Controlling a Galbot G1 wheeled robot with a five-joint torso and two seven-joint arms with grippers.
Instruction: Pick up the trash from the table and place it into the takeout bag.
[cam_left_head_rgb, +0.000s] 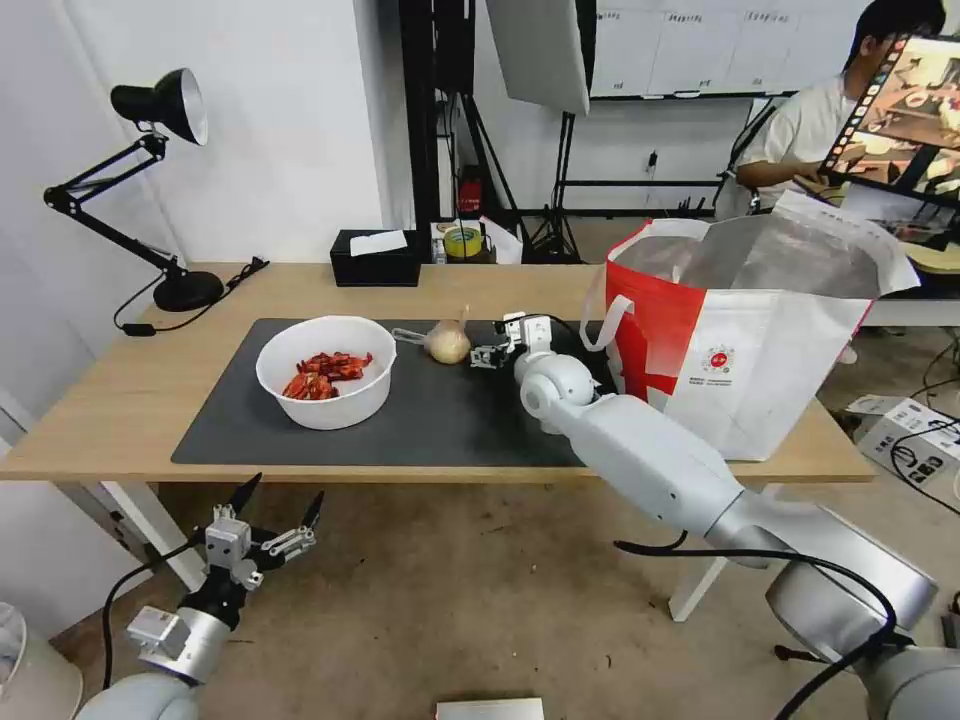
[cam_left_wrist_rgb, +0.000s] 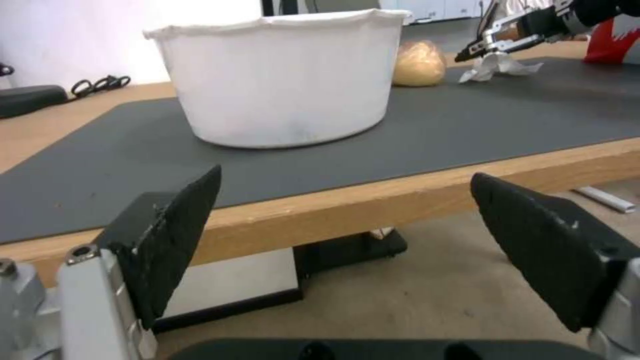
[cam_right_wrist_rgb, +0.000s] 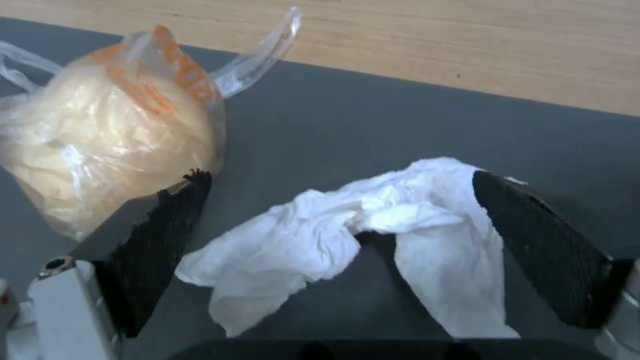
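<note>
Nearest you, the left claw (cam_left_head_rgb: 280, 503) hangs just before the bench's (cam_left_head_rgb: 110, 410) front edge over bare floor, its black fingers spread wide and gripping nothing; you have free room around it. From its wrist view the wood lip of the bench runs straight across just ahead, with the dark grey mat (cam_left_wrist_rgb: 467, 120) set back a little from that edge.

On the mat, toward your left, stands the white round bowl (cam_left_head_rgb: 326, 372), smooth-walled with a wavy rim, holding red crayfish shells (cam_left_head_rgb: 327, 373). Open mat lies in front of it and to its right.

Farther in, your right claw (cam_right_wrist_rgb: 340, 220) is low over the mat with its ribbed black pads apart, straddling the crumpled white tissue (cam_right_wrist_rgb: 347, 235), which lies soft and creased between them. The small clear bag (cam_right_wrist_rgb: 107, 130), knotted and bulging with beige food, sits just beside one pad.

To the right the takeout bag (cam_left_head_rgb: 740, 340) stands upright on the bench near its right end, mouth open, foil lining showing. At the far edge rests a black tissue box (cam_left_head_rgb: 376, 258).
</note>
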